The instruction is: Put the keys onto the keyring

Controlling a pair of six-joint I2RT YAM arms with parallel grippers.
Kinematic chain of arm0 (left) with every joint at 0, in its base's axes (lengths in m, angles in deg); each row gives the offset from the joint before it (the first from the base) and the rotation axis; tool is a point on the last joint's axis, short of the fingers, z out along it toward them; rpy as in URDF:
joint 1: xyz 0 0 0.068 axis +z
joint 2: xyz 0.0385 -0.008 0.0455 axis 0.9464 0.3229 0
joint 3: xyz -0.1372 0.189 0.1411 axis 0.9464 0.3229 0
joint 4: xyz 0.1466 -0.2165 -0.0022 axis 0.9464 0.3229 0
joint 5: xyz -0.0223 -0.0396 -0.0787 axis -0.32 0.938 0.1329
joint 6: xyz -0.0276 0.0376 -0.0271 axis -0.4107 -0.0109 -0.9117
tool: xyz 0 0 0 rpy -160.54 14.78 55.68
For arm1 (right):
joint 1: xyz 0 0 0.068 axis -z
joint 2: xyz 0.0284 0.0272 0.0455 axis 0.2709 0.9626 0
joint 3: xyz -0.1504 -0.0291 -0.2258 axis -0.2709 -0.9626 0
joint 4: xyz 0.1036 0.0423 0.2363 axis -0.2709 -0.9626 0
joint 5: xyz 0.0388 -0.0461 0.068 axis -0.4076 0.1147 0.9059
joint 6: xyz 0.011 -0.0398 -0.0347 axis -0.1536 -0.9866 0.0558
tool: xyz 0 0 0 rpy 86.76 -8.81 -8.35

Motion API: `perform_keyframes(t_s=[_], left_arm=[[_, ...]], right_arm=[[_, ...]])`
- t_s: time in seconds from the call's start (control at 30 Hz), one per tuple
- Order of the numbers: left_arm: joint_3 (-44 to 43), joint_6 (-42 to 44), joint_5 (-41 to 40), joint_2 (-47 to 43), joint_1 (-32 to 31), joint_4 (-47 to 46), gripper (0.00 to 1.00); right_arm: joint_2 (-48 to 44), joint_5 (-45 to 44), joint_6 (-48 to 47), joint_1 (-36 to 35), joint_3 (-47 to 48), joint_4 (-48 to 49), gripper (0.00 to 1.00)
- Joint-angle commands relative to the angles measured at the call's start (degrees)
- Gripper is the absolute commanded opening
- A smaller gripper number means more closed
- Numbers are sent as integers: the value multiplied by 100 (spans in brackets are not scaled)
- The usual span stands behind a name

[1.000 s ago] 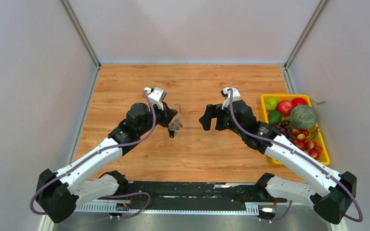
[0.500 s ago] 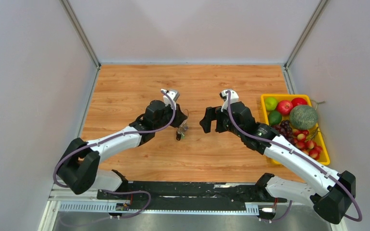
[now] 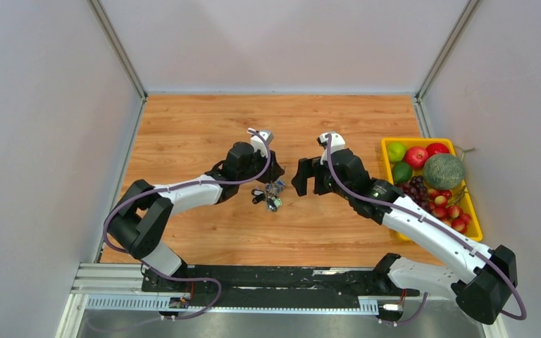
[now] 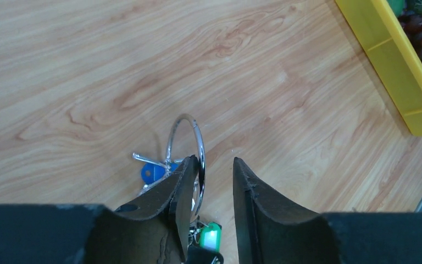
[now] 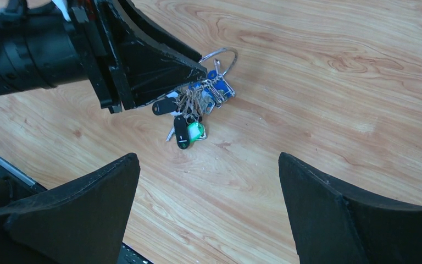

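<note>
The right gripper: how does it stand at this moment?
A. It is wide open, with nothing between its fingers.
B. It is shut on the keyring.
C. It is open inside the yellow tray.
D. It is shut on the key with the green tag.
A: in the right wrist view, the right gripper has its fingers far apart, only the bare wooden table shows between them, and the keys lie further off.

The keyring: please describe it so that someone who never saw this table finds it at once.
Look at the middle of the wooden table, at the tip of the left gripper. A bunch of keys with coloured tags lies there; the keyring is the thin, bare silver wire circle among them.
</note>
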State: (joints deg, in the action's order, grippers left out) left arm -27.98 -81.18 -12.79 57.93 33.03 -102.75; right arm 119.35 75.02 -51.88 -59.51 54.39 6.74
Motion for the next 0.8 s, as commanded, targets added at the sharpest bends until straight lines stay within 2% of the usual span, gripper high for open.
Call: perform_keyframes(t_s=[0.0, 0.13, 0.3, 0.4, 0.43, 0.5, 0.77], left_arm=[[-423, 275, -15, -212, 7, -89, 42], [-738, 634, -370, -522, 7, 487, 50], [-893, 1008, -856, -1205, 6, 1100, 71], [-906, 1193, -1170, -1732, 7, 1426, 78], [-954, 1288, -1327, -1831, 7, 1524, 92], [-1023, 1380, -1494, -2121, 3, 1819, 99], [-957, 1325, -1860, -3239, 7, 2604, 100]], right_arm=[[62, -77, -116, 28, 102, 85, 100], [155, -130, -139, 70, 163, 85, 100], [341, -221, -91, 145, 277, 84, 100], [412, -410, 39, 222, 330, 85, 100], [432, -422, 50, 248, 353, 89, 100], [475, -473, -16, 265, 415, 94, 100], [465, -868, -203, 266, 540, 285, 100]])
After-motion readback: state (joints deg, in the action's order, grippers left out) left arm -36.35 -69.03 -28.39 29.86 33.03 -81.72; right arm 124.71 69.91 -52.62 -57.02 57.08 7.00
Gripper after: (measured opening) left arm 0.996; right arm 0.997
